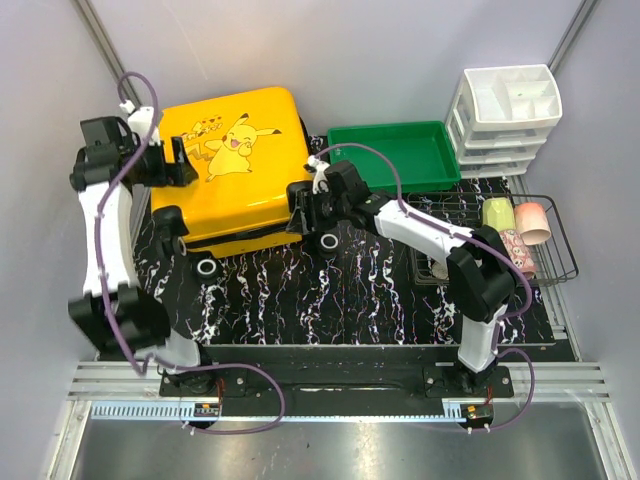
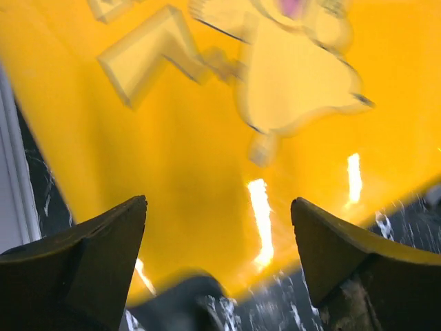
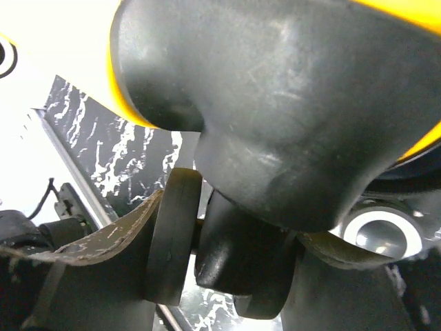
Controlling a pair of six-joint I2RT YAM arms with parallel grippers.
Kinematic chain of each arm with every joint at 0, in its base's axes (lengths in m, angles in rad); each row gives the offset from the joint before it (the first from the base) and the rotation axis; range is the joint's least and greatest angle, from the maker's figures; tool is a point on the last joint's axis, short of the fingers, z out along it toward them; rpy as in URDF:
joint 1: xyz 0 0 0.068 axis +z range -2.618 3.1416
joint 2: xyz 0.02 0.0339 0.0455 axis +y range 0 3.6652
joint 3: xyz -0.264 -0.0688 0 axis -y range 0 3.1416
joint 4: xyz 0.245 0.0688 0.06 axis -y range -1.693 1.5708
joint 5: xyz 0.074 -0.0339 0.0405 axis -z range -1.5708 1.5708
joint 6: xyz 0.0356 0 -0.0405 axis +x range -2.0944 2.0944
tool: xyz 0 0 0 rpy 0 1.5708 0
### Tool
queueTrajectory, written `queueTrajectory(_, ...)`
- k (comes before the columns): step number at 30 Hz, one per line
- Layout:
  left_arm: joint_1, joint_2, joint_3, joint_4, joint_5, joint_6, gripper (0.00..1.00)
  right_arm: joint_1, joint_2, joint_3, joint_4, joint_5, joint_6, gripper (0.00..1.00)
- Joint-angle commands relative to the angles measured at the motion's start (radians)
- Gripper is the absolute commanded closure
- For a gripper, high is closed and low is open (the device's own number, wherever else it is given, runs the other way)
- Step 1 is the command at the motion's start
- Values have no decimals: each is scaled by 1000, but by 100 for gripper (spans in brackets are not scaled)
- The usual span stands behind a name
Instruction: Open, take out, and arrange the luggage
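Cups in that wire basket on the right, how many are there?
3: green cup and pink cup side by side, patterned cup just nearer the arms. The right arm may hide more.

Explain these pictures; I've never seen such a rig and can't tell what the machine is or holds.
Two robot arms are bolted to a black marbled table. The wide picture looks down from above; the other two come from wrist cameras. On it stand a yellow hard-shell suitcase, a green plastic tray, a white drawer unit and a black wire basket. The left arm holds its jaws open over the suitcase, empty. The right arm clasps the suitcase's black caster wheel in its jaws.
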Motion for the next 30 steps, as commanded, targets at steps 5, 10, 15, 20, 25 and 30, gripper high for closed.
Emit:
queueTrajectory(5, -26, -454, -293, -203, -209, 167, 5, 111, -29, 48, 214, -121, -48, 89)
queueTrajectory(10, 5, -539, -410, -219, -299, 173, 1, 89, -93, 7, 194, -40, -116, 100)
queueTrajectory(15, 88, -481, -472, -252, -284, 173, 2, 52, -136, -39, 177, -43, -147, 100)
queueTrajectory(20, 86, -360, -475, -191, -189, 156, 28, 52, -152, -100, 197, -49, -144, 100)
queueTrajectory(25, 86, -187, -365, -113, -174, 131, 66, 52, -141, -131, 253, -64, -108, 100)
queueTrajectory(30, 65, 13, -138, -71, -191, 113, 88, 55, -80, -56, 295, -81, -50, 97)
